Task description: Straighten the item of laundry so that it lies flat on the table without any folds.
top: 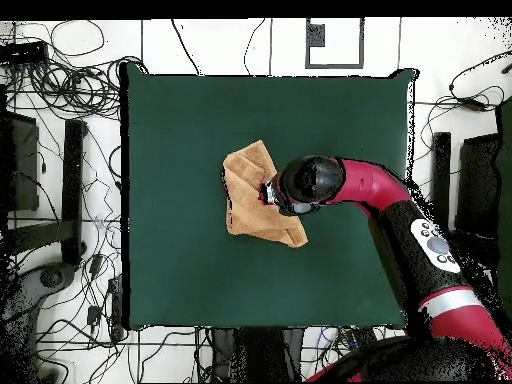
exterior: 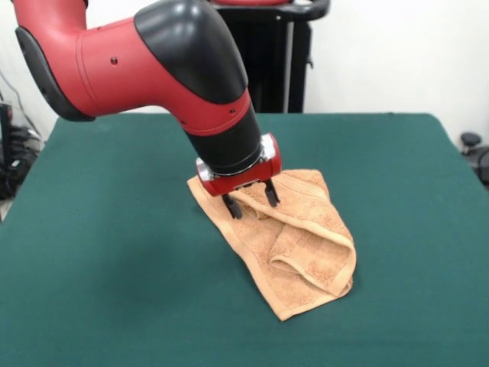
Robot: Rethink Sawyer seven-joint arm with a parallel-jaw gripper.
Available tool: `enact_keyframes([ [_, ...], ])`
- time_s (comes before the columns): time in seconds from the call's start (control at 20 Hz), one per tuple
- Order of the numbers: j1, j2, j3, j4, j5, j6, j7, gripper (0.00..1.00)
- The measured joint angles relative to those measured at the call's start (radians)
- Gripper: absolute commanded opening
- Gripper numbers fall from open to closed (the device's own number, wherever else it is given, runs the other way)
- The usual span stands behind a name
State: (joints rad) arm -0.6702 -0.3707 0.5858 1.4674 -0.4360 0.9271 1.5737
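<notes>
Orange-tan towel (exterior: pixel 306 245) lies crumpled near the middle of the green table (exterior: pixel 114 267), one long edge rolled over into a thick fold. Gripper (exterior: pixel 251 201) sits at the towel's far end, fingers spread, tips on or just above the cloth; contact cannot be confirmed. From overhead, the arm (top: pixel 380 190) hides the gripper and the towel's adjoining edge.

No readable text, label, brand, number or sign is showing on anything in either view.

Front and overhead, table (exterior: pixel 114 267) shared
</notes>
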Motion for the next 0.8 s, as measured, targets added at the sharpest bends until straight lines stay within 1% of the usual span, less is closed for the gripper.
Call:
enact_keyframes([
  [0.8, -0.011, 0.001, 0.000, 0.005, -0.005, 0.000, 0.000, 1.00],
])
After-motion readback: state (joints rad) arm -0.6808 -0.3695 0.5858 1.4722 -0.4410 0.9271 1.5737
